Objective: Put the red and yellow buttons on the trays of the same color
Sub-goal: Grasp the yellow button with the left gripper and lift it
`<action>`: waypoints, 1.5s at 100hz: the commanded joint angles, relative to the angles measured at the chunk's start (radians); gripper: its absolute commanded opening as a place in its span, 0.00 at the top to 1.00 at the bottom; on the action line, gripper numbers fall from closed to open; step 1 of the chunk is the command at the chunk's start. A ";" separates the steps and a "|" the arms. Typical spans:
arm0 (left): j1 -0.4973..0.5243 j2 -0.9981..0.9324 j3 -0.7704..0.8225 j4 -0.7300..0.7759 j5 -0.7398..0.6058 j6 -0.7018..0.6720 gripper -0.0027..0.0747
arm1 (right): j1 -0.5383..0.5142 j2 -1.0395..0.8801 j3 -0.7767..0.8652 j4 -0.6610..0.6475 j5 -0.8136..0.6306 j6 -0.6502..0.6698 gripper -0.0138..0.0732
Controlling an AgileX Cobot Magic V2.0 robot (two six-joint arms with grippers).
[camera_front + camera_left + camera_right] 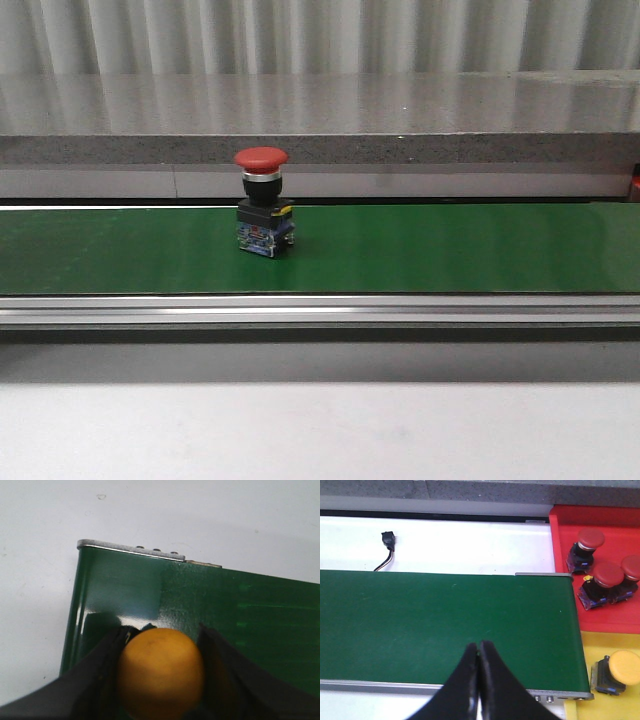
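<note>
Belt (450, 250): red button (263, 203) stands upright on it.
Left gripper (161, 650): clenched around a yellow button (161, 674).
Right gripper (479, 652): fingers pressed together, holding nothing.
Red tray (605, 520): three red-capped buttons.
Yellow tray (620, 705): one yellow-capped button.

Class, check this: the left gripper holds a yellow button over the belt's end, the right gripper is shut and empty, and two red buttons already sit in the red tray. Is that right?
Not quite. The right wrist view shows three red buttons in the red tray, not two. The rest stands: the left gripper holds the yellow button over the belt's end, and the right gripper is shut and empty.
</note>
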 commanded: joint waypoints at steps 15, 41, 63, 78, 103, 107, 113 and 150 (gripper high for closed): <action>-0.021 -0.045 -0.023 -0.041 -0.007 0.017 0.17 | 0.000 -0.010 -0.026 0.007 -0.058 -0.010 0.92; -0.063 -0.074 -0.023 -0.041 -0.025 0.033 0.12 | 0.000 -0.010 -0.026 0.007 -0.058 -0.010 0.92; -0.084 -0.179 -0.023 -0.041 -0.058 0.042 0.12 | 0.000 -0.010 -0.026 0.007 -0.058 -0.010 0.92; -0.084 -0.266 -0.023 -0.043 -0.058 0.058 0.12 | 0.000 -0.010 -0.026 0.007 -0.058 -0.010 0.92; -0.084 -0.443 0.059 -0.122 -0.106 0.138 0.12 | 0.000 -0.010 -0.026 0.007 -0.058 -0.010 0.92; -0.084 -0.476 0.088 -0.143 -0.119 0.156 0.13 | 0.000 -0.010 -0.026 0.007 -0.058 -0.010 0.92; -0.084 -0.522 0.129 -0.172 -0.133 0.177 0.14 | 0.000 -0.010 -0.026 0.007 -0.058 -0.010 0.92; -0.084 -0.808 0.362 -0.245 -0.150 0.208 0.50 | 0.000 -0.010 -0.026 0.007 -0.058 -0.010 0.92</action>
